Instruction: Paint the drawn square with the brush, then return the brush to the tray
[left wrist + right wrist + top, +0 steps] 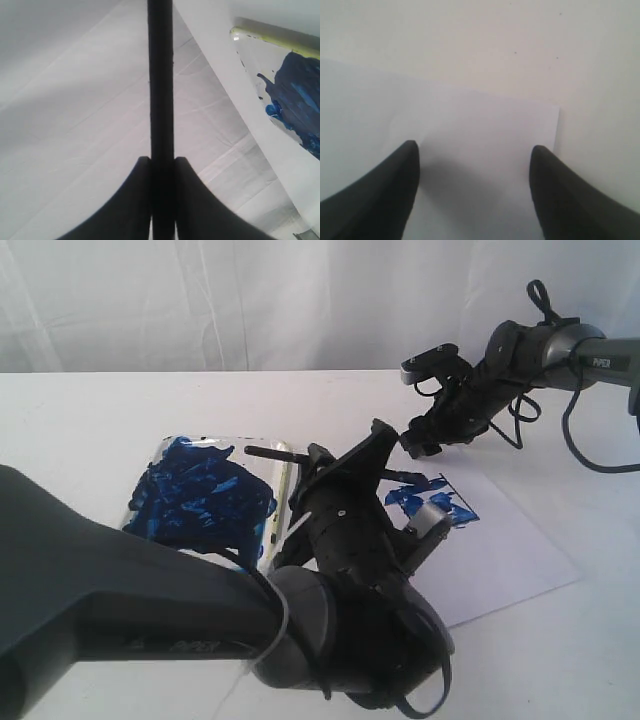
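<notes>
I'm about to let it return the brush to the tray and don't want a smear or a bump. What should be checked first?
1. Grip: left jaws clamp the brush: ok.
2. Painting: the drawn square is smeared blue: ok, though partly hidden.
3. Landing: the tray holds only paint where visible: ok.
4. Clearance: right jaws open, empty, over the paper, away from the tray: ok.
5. Lift: brush tip off the paper: cannot tell.

Left end effector (312,462) grips brush (265,452) above blue-smeared tray (283,502); drawn square (432,498) smeared blue on paper (505,560).
</notes>
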Controlling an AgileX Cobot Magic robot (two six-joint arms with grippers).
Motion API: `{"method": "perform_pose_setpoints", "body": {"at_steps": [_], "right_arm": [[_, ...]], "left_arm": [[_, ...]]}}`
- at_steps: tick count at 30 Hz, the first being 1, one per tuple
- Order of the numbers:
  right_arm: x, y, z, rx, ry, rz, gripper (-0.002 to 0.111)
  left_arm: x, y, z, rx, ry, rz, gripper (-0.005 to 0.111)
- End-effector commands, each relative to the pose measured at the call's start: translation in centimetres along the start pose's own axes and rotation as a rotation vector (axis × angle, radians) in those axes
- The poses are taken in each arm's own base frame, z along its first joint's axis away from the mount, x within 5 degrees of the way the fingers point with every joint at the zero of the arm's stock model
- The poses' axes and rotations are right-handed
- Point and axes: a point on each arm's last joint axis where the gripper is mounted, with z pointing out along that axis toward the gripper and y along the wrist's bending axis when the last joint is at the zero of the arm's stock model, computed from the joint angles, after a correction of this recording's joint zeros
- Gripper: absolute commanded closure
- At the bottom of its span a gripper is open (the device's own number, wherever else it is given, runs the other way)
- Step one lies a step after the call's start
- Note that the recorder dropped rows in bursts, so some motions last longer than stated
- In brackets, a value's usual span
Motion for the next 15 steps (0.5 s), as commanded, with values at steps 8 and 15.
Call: {"method": "perform_pose_setpoints", "body": {"at_steps": [8, 15], "right_arm": [[2.3, 0.2, 2.1, -0.017, 0.122, -0.059, 0.048], [2.3, 0.2, 2.1, -0.017, 0.122, -0.059, 0.048]], "left_arm": [[0.8, 0.8, 1.0, -0.031, 0.018, -0.083, 0.107], [-0.3, -0.2, 0.9, 0.033, -0.063, -0.120, 0.107]]}}
